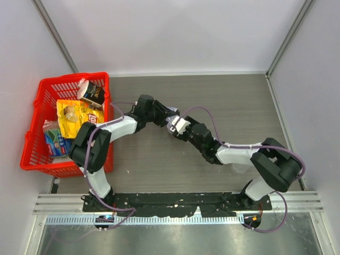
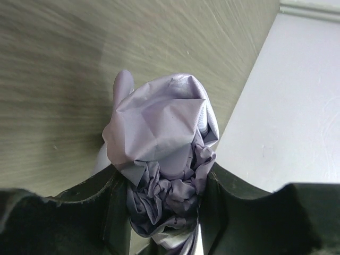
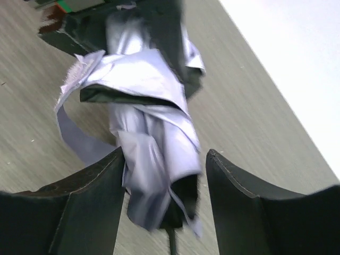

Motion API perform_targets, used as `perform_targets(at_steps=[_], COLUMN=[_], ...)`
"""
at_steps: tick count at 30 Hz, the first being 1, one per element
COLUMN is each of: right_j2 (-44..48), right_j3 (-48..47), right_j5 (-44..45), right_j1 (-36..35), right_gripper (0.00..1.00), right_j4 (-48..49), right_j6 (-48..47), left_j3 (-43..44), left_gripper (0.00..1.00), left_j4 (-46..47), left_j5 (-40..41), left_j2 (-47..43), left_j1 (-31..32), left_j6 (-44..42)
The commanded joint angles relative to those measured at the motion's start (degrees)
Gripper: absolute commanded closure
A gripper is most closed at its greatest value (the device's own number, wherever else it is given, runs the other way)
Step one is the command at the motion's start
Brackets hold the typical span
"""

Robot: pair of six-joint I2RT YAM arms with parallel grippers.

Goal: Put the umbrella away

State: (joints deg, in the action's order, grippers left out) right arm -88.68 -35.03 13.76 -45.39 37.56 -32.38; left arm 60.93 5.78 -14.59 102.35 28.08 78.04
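The umbrella [image 2: 159,122] is caught mid-table between the two arms. The left pincer [image 2: 163,171] is clenched on it: crumpled lavender-grey fabric is squeezed tight between the fingers [image 2: 95,212], and smoother folds are pushed out just beyond the tips. The right pincer [image 3: 166,154] is spread apart, and the other end of the bundle is straddled by it; the fabric is touched by one finger, while a thin gap is left at the other. A loose fabric strip [image 3: 77,133] is seen trailing just beside that pincer's tip. The wood-grain table [image 1: 239,106] is seen past both pincers, though whether the bundle rests on it cannot be told. A red basket [image 1: 37,106] packed with snack packets is seen well apart from the left pincer, on the side away from the right one
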Motion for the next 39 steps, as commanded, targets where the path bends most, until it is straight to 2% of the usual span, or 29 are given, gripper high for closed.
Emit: perform_targets(at_steps=[1, 9, 13, 14, 15, 16, 18, 21, 24, 25, 28, 32, 34, 39], right_j2=[5.8, 12.6, 17.7, 18.1, 17.9, 17.4, 16.1, 15.4, 14.9, 14.5, 12.5, 8.1, 7.0, 8.3], right_j3=[-0.7, -1.4, -6.1, -9.8, -12.5, -18.7, -25.1, -31.8, -35.2, -36.0, -36.9, -37.1, -35.7, -26.8], right_j5=[6.5, 9.9, 13.8, 14.7, 13.5, 9.1, 7.3, 1.0, -9.7, -16.5, -23.1, -34.7, -41.3, -45.2], right_j1=[0.4, 0.7, 1.9, 2.8, 5.5, 7.3, 11.5, 16.3, 26.2, 28.1, 34.6, 38.0, 38.4, 36.7], right_gripper=[0.36, 0.36, 0.36, 0.37, 0.37, 0.38, 0.39, 0.39, 0.38, 0.38, 0.38, 0.39, 0.42, 0.44], right_j4=[0.2, -8.4, -18.0, -20.7, -31.1, -36.1, -52.5, -60.6, -65.4, -65.4, -64.8, -62.7, -58.8, -36.1], right_j6=[1.7, 6.3, 17.9, 26.9, 32.3, 40.6, 49.5, 57.2, 62.4, 64.6, 67.6, 74.4, 80.1, 100.6], left_j3=[2.2, 3.9, 3.3, 3.3, 3.5, 3.7, 4.9, 6.6, 8.9, 9.3, 11.0, 12.5, 12.6, 13.3], left_gripper=[1.00, 1.00, 1.00, 1.00, 1.00, 1.00, 1.00, 1.00, 1.00, 1.00, 1.00, 1.00, 1.00, 1.00], left_j4=[1.2, 3.4, 8.4, 9.7, 10.4, 11.3, 12.0, 13.5, 14.2, 14.9, 17.5, 23.3, 27.9, 37.4], left_j5=[2.8, 2.6, 1.6, 1.4, 1.5, 1.3, 0.6, -0.2, -1.8, -2.4, -4.6, -7.6, -8.4, -9.4], left_j2=[-2.3, -4.1, -5.6, -6.2, -6.8, -7.2, -8.1, -10.3, -12.8, -13.7, -16.0, -17.6, -18.4, -18.9], left_j1=[-2.6, -4.8, -6.0, -6.2, -6.5, -6.6, -7.1, -7.7, -8.3, -8.4, -8.6, -8.7, -8.7, -8.7], left_j6=[-3.7, -6.1, -6.0, -6.1, -6.1, -6.3, -6.2, -6.1, -5.7, -5.4, -3.7, 2.2, 6.0, 12.0])
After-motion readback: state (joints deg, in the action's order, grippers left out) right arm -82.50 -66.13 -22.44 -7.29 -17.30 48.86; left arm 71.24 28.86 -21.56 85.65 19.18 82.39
